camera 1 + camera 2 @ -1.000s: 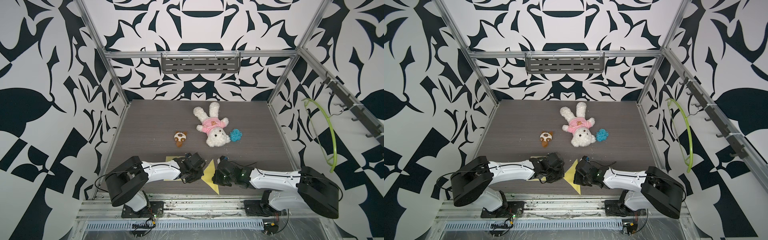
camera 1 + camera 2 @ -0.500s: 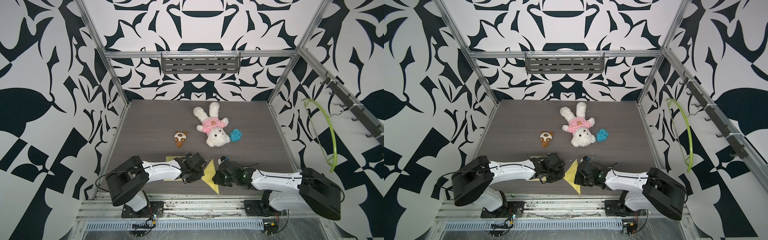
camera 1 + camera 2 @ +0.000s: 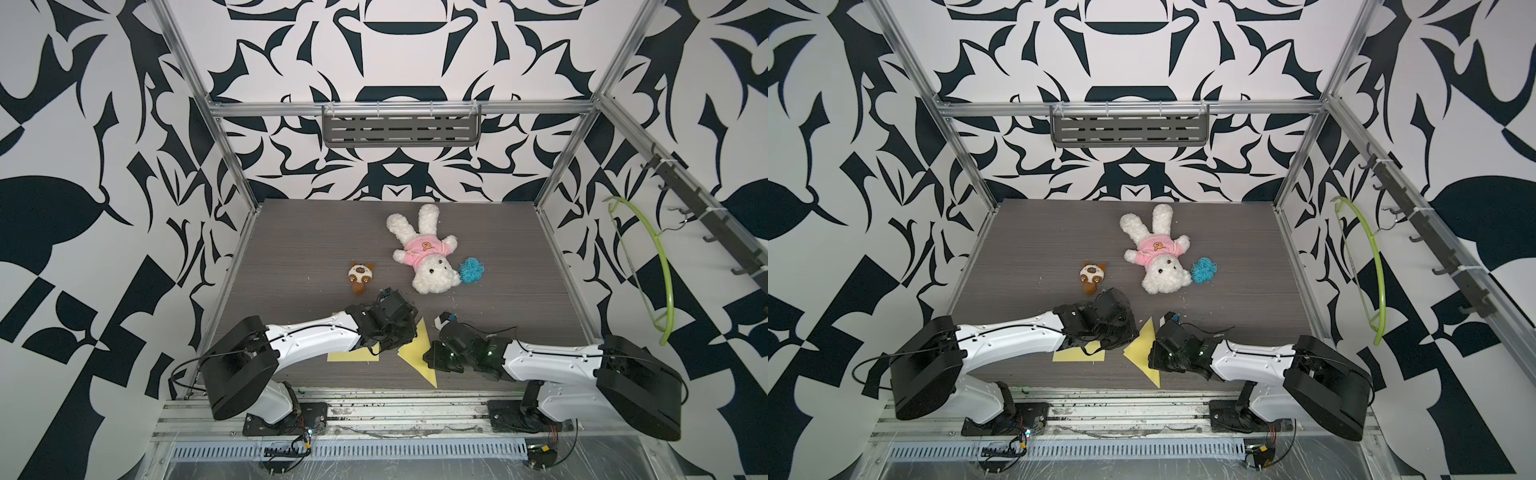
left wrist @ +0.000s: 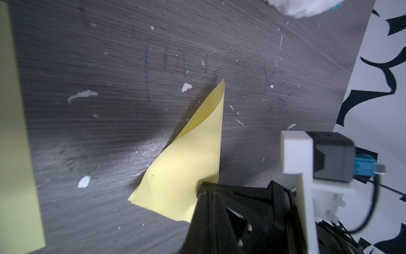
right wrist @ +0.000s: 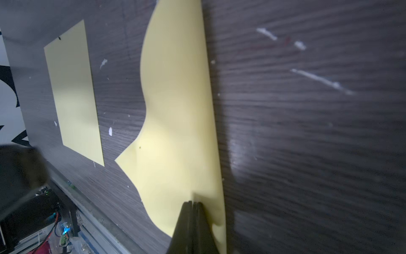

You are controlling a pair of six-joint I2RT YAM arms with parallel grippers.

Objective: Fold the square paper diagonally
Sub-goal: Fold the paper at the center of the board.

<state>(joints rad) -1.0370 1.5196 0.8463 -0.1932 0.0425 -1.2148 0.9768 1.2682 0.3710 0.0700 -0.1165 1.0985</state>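
Right, starting at the front edge of the table (image 3: 291, 249). The yellow paper (image 3: 417, 353) lies close to that edge, between the two arms. It is doubled over into a rough triangle with one point toward the front rail and one toward the toys. In the right wrist view the upper layer (image 5: 175, 132) bows up and is not flat; the straight long edge runs along one side.

Right gripper (image 5: 192, 203): jaws fully closed, fingers pressed together. The tip sits on the paper near that long edge. I cannot tell whether a layer is pinched between the fingers or only pressed down.

Left gripper (image 3: 405, 334): hidden under its own wrist body in both top views, and its own camera does not show its fingers. It is closed; I cannot tell if it has anything. It hangs over the paper's left side.

Just beside, under the left forearm, a second yellow sheet (image 3: 353, 356) lies flat.

Further back: small brown-and-white plush (image 3: 360, 277), then a white bunny plush (image 3: 424, 257) in a pink shirt on its back, with a blue yarn ball (image 3: 471, 270) touching its head.

Back wall: grey slotted shelf (image 3: 401, 129). Right wall: green hanger (image 3: 660, 266) on a hook.
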